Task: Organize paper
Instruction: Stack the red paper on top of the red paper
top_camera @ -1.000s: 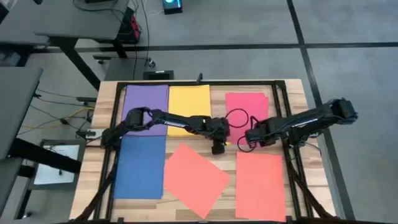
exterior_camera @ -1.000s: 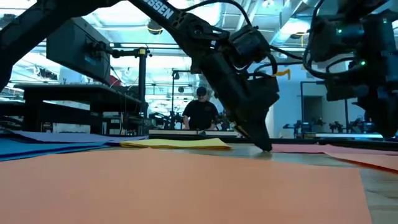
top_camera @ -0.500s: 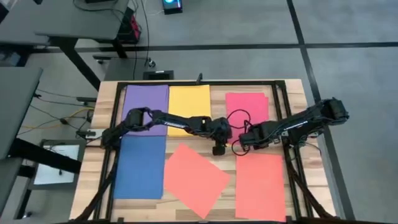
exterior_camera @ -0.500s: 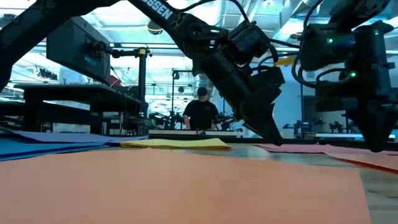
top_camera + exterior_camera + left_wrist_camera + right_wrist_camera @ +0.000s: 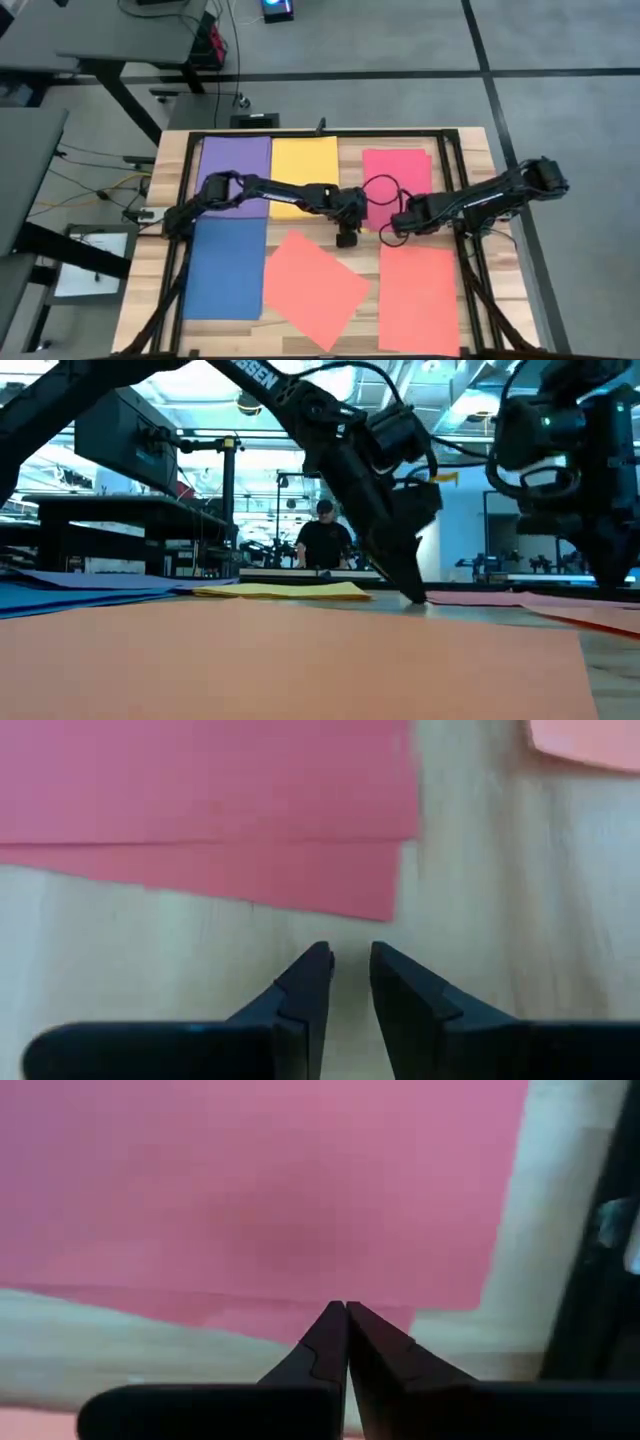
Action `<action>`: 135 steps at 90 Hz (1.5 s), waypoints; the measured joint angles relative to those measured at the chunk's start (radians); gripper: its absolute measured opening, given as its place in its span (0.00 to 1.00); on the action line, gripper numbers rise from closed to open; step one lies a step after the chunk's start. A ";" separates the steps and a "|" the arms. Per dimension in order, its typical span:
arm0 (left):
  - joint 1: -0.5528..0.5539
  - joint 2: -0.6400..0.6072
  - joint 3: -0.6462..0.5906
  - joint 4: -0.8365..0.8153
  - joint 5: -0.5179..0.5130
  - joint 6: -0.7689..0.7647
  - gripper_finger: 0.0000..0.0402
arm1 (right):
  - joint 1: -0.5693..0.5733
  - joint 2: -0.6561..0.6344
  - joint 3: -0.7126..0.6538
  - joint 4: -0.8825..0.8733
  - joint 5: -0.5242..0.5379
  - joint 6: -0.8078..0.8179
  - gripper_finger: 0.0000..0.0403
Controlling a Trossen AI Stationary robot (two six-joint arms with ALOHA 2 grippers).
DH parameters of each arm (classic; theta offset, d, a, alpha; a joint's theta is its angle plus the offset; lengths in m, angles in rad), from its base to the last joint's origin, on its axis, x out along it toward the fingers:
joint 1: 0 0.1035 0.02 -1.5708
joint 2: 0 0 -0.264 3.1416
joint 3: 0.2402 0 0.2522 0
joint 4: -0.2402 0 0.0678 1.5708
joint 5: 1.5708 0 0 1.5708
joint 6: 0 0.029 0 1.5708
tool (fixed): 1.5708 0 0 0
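Observation:
The paper lies flat on the wooden table [image 5: 350,145]: purple [image 5: 235,170], yellow [image 5: 305,168] and red-pink [image 5: 397,172] along the far side, blue [image 5: 228,268] and two orange-coral sheets [image 5: 315,287] [image 5: 418,298] along the near side. The middle orange-coral sheet is turned askew. My left gripper [image 5: 350,955] points down over bare wood just off the red-pink sheets' near left corner [image 5: 390,905], open by a narrow gap. My right gripper [image 5: 346,1308] is shut, its tips at the near edge of the red-pink paper, where a lower sheet [image 5: 300,1325] peeks out from under the upper one. My left gripper's fingertips [image 5: 415,598] reach down to the bare wood; whether they touch it cannot be told. My right gripper's shut tips stand over the red-pink paper's near edge [image 5: 380,1320], pointing down; I cannot tell whether they touch the sheet.
A black metal frame [image 5: 460,190] runs around the table top. Cables loop over the red-pink paper [image 5: 385,190]. Bare wood [image 5: 372,262] shows between the two orange-coral sheets. A person [image 5: 322,535] stands in the room far behind the table.
My right gripper has gone toward the table's left edge along the red-pink paper's near edge, then a little back to the right. My left gripper lifted slightly off the wood and came down again a little farther toward the left. The sheets have stayed where they were.

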 joint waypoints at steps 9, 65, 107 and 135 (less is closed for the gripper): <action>-0.001 0.021 0.002 0.007 -0.013 -0.023 0.15 | 0.007 0.010 -0.041 0.062 -0.019 0.029 0.00; -0.027 0.038 0.007 0.082 -0.009 0.029 0.15 | 0.008 0.013 -0.019 0.197 -0.026 0.031 0.00; -0.028 0.039 0.006 0.075 -0.006 0.030 0.15 | -0.007 0.012 0.015 0.070 -0.059 -0.005 0.00; -0.032 0.051 0.069 0.112 0.113 0.051 0.15 | -0.015 0.012 0.004 0.004 -0.018 0.029 0.00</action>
